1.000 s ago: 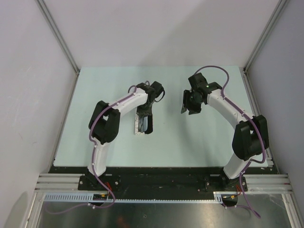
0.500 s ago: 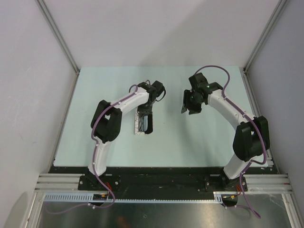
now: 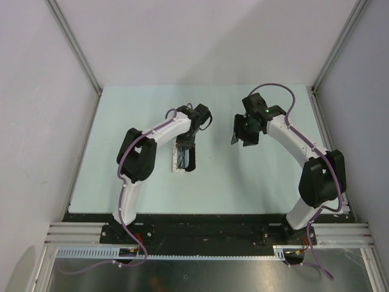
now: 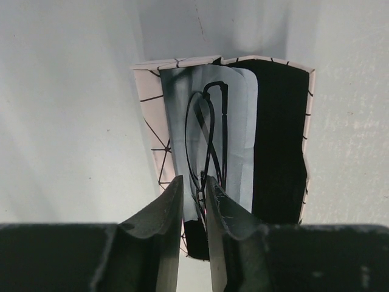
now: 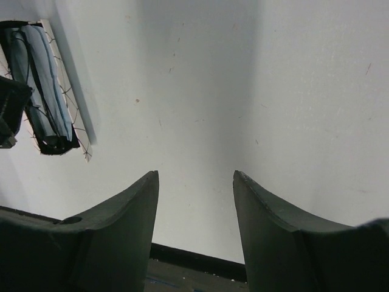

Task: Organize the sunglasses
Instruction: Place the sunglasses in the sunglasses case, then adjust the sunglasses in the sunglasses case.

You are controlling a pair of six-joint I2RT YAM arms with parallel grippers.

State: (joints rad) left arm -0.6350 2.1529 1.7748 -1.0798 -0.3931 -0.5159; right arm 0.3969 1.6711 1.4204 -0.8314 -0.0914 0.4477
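Sunglasses [image 4: 208,137] lie in the open case [image 4: 278,140] (left claw [image 4: 194,182] opening over their wire frame); right claw [image 5: 196,177] gapes empty.

Pale green table [image 3: 243,182] boxed by plain white walls [image 3: 200,42] at 9, 12 and 3 o'clock; aluminium rail [image 3: 73,233] at 6.

Overhead and wrist views, common case [image 3: 177,164]

A white-shelled left arm [image 3: 163,129] and matching right arm [image 3: 292,139] are jointed in black; each is trailed by a purple cable [image 3: 275,86]; tapered black fingers [image 5: 115,237] are fitted.
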